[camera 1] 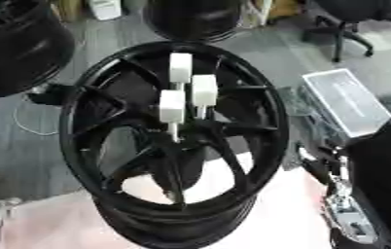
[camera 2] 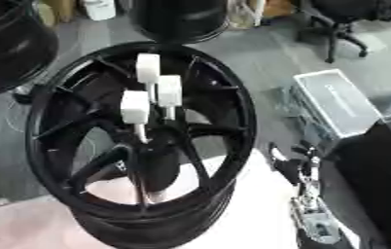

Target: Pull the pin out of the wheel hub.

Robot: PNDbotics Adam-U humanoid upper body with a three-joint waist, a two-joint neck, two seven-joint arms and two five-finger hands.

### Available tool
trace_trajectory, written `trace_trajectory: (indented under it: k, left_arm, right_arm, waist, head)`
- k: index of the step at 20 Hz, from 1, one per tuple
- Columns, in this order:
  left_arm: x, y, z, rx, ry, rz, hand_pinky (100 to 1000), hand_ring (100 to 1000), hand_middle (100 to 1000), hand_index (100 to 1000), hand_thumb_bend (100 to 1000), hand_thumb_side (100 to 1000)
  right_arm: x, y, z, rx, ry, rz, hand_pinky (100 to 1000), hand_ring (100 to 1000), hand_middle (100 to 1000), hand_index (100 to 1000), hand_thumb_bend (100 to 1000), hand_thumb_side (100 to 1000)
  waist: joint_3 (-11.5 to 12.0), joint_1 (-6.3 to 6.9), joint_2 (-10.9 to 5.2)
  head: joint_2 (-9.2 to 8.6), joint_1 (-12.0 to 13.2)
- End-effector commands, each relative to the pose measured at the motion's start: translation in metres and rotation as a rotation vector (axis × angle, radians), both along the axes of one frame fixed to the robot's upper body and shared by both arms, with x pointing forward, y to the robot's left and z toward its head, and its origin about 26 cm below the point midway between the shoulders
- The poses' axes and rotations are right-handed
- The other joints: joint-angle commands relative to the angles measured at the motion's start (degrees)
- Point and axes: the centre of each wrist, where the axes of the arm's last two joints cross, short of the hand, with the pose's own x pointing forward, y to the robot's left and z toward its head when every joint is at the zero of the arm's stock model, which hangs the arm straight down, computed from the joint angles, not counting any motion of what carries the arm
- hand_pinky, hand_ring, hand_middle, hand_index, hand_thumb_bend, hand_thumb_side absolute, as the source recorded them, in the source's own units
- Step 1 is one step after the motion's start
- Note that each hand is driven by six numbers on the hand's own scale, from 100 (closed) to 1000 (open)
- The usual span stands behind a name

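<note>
Standing in wheel hub [camera 1: 105,97], three white-capped pins [camera 1: 171,106], right hand [camera 2: 305,168] well apart, fingers' state unclear

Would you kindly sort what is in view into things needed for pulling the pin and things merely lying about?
For the job: wheel hub, three white-capped pins, right hand.

Lying about: silver case, office chair, other black wheels.

Wheel hub [camera 1: 173,146]: glossy black, spokes black. Three pins [camera 1: 180,68] at hub centre: white block heads, pale silver shafts. Table [camera 1: 293,214]: pale pink-white cloth. Right hand [camera 2: 305,168] at 4 o'clock: black with silver joints. Case [camera 1: 345,99] at 3 o'clock: silver-grey. Floor [camera 1: 258,44]: grey. Office chair [camera 1: 348,24] at 1 o'clock: black.
</note>
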Motion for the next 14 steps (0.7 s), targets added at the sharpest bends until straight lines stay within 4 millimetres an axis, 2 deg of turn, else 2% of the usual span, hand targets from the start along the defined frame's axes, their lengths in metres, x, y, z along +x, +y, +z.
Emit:
trace_trajectory:
  k: [1, 2, 3, 7, 10, 11, 14]
  left_arm:
    - [0.006, 0.009, 0.033, 0.082, -0.086, -0.008, 429, 467, 687, 723, 419, 767]
    - [0.009, 0.008, 0.044, 0.116, -0.120, -0.024, 424, 467, 689, 725, 470, 803]
    - [0.012, 0.006, 0.058, 0.158, -0.162, -0.047, 422, 467, 689, 726, 415, 736]
    - [0.024, -0.011, 0.106, 0.359, -0.313, -0.164, 409, 463, 695, 734, 393, 685]
    - [0.034, -0.024, 0.131, 0.514, -0.383, -0.252, 408, 460, 706, 751, 393, 655]
    - [0.038, -0.027, 0.138, 0.567, -0.404, -0.280, 412, 459, 705, 753, 367, 639]
    - [0.051, -0.034, 0.153, 0.724, -0.429, -0.351, 428, 459, 719, 772, 386, 638]
  right_arm:
    - [0.003, -0.007, 0.010, -0.024, -0.028, 0.000, 529, 493, 690, 860, 442, 188]
    - [0.003, -0.007, 0.010, -0.027, -0.028, 0.000, 529, 492, 690, 860, 442, 189]
    - [0.003, -0.008, 0.010, -0.029, -0.027, -0.001, 528, 492, 690, 860, 442, 189]
    - [0.002, -0.012, 0.011, -0.043, -0.021, -0.002, 524, 488, 690, 860, 442, 190]
    - [0.001, -0.014, 0.010, -0.054, -0.012, 0.002, 521, 485, 690, 860, 443, 191]
    - [0.000, -0.015, 0.010, -0.059, -0.009, 0.005, 520, 484, 690, 860, 443, 191]
    - [-0.001, -0.017, 0.010, -0.072, 0.000, 0.015, 519, 483, 690, 860, 443, 190]
  waist:
    - [-0.1, 0.06, -0.96]
    - [-0.1, 0.13, -1.02]
    - [-0.2, 0.22, -1.09]
    - [-0.4, 0.86, -1.52]
    - [-0.9, 1.41, -1.98]
    - [-1.1, 1.61, -2.16]
    - [-1.7, 2.23, -2.60]
  head:
    - [0.09, 0.0]
    - [0.08, 0.0]
    - [0.08, 0.0]
    - [0.22, 0.0]
    - [0.34, 0.2]
    - [0.36, 0.3]
    - [0.38, 0.7]
